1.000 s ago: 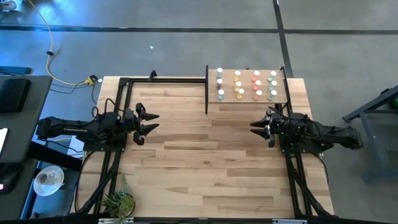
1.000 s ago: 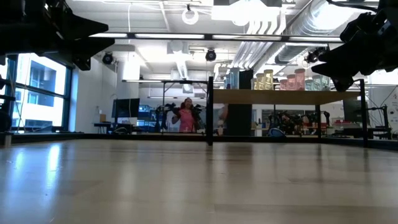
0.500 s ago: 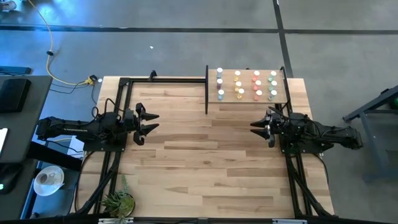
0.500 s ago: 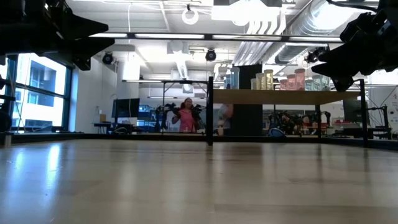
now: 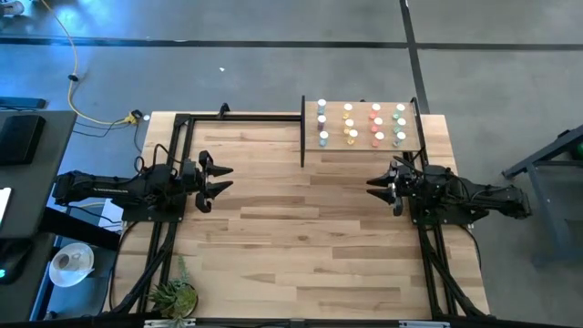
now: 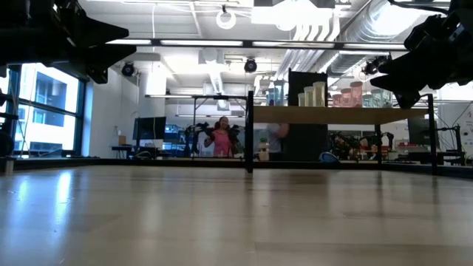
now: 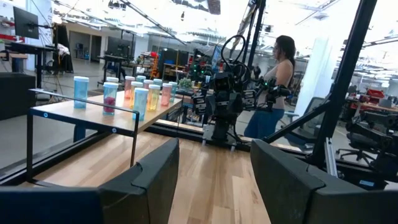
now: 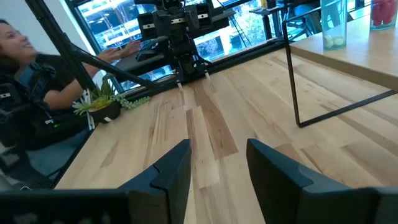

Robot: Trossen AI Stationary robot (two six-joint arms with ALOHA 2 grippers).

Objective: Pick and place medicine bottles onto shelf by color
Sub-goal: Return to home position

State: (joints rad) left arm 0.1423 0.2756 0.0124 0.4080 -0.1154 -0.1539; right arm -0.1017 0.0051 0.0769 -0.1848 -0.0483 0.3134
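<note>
As they line the shelf (image 5: 362, 128), white-capped medicine bottles (image 5: 375, 119) form color columns.

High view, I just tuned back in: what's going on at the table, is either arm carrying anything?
Nothing is being handled right now. The medicine bottles stand on the shelf, on the right arm's side of the table, in four columns by colour: blue, yellow, red, green. The left gripper and the right gripper are both open and empty, held above the table near their own sides and pointing toward each other. No bottle shows loose on the table.
</note>
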